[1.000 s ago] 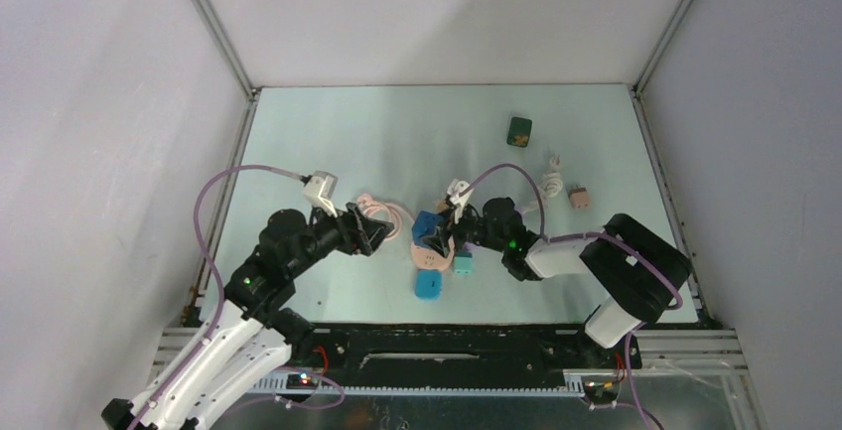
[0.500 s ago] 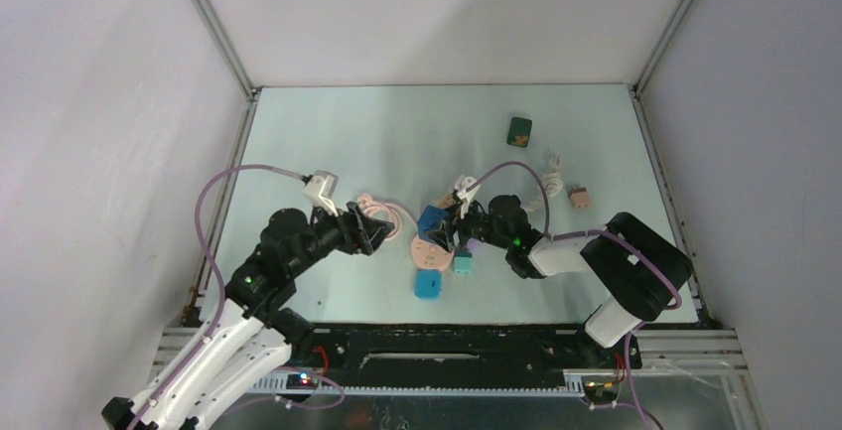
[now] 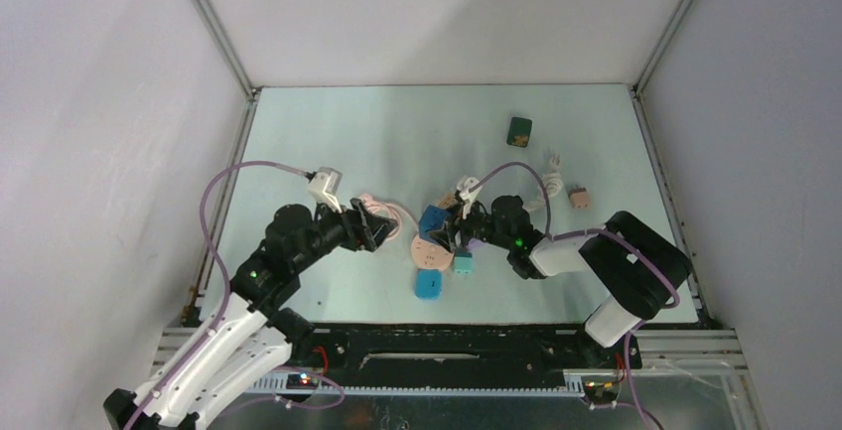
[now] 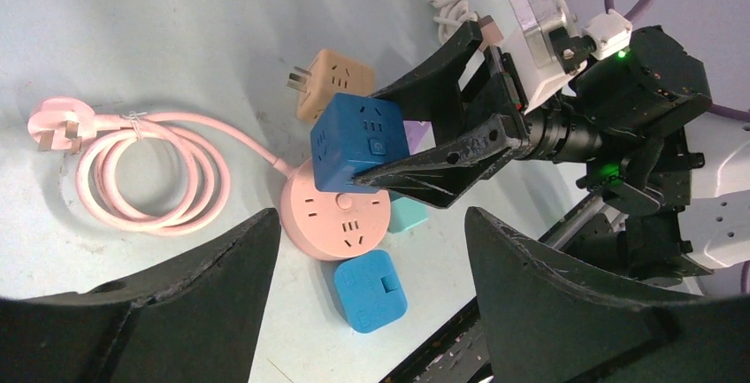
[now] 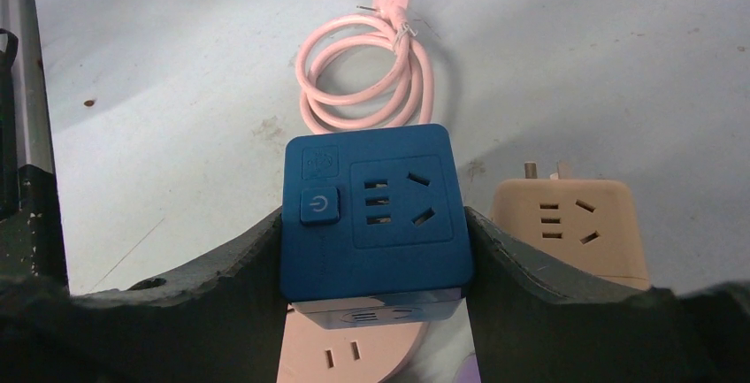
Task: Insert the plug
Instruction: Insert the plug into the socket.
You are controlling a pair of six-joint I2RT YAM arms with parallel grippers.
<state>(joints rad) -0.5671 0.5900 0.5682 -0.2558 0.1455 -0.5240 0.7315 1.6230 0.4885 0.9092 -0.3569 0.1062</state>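
Blue cube socket (image 5: pixel 375 215) pinched in right tool (image 5: pixel 375 234) — over pink round strip (image 4: pixel 329 224); left tool (image 4: pixel 371 222) spread, empty.

R-wrist view: pink round socket (image 5: pixel 354 356) mostly hidden under blue cube (image 5: pixel 376 210) & cut by bottom edge, tan adapter (image 5: pixel 566 224) base behind R fingers (image 5: pixel 548 312); L-wrist view: purple block (image 4: pixel 416 135), teal block (image 4: pixel 409 213) largely covered by cube/fingers; cube's underside not visible.

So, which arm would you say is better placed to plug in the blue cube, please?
Right: its gripper grips the blue cube over the pink socket; the left gripper hangs open and empty near the cable.
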